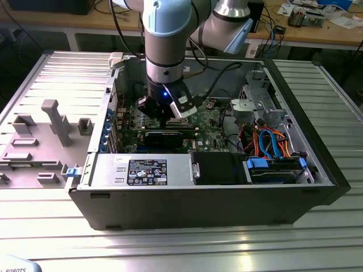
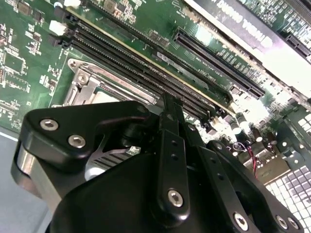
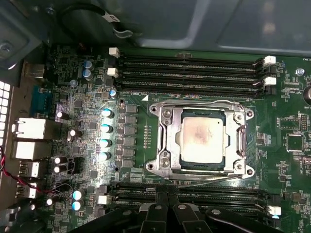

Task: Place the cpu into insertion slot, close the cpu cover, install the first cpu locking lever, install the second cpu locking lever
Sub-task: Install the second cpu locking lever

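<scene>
The cpu [image 3: 201,140] sits socketed under the closed cover [image 3: 170,141], one lever still unlatched; pincer [image 3: 167,206] narrow, empty.

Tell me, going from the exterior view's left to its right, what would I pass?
Grey plastic fixture with upright blocks → silver power supply box with a black label → robot arm's gripper over the green motherboard → orange and blue cables.

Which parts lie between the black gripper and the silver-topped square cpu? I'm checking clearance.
In the first wrist view, black memory slots on the green motherboard run between the gripper and the cpu, plus the near edge of the silver cpu cover.
</scene>
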`<state>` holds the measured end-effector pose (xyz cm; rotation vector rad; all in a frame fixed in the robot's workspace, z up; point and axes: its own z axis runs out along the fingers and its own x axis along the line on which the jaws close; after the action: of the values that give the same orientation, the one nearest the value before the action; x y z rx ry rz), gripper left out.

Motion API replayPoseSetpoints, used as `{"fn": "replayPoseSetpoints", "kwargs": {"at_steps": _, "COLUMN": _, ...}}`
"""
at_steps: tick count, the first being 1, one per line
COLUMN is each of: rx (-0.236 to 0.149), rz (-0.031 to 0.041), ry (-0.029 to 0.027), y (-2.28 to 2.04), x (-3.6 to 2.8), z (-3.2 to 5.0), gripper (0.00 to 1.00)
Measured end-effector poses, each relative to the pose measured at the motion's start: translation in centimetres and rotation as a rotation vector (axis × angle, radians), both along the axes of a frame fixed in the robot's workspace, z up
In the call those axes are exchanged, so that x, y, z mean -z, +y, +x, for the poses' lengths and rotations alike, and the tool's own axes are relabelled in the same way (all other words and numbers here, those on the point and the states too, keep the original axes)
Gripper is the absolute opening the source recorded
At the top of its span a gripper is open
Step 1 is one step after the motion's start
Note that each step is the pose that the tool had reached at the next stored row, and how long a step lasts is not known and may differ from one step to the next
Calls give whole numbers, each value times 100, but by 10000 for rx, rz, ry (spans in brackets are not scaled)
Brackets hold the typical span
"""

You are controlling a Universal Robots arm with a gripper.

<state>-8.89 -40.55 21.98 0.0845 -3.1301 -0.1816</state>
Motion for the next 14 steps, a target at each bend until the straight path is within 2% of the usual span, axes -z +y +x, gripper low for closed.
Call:
{"fn": "replayPoseSetpoints", "kwargs": {"at_steps": 11, "rx": 1, "rz": 0, "ry": 0, "y": 0, "x": 3, "z": -19, "gripper": 11}}
{"fn": "replayPoseSetpoints", "kwargs": {"at_steps": 14, "rx": 1, "rz": 77, "ry": 1, "y": 0, "x": 16, "z": -27, "gripper": 11}}
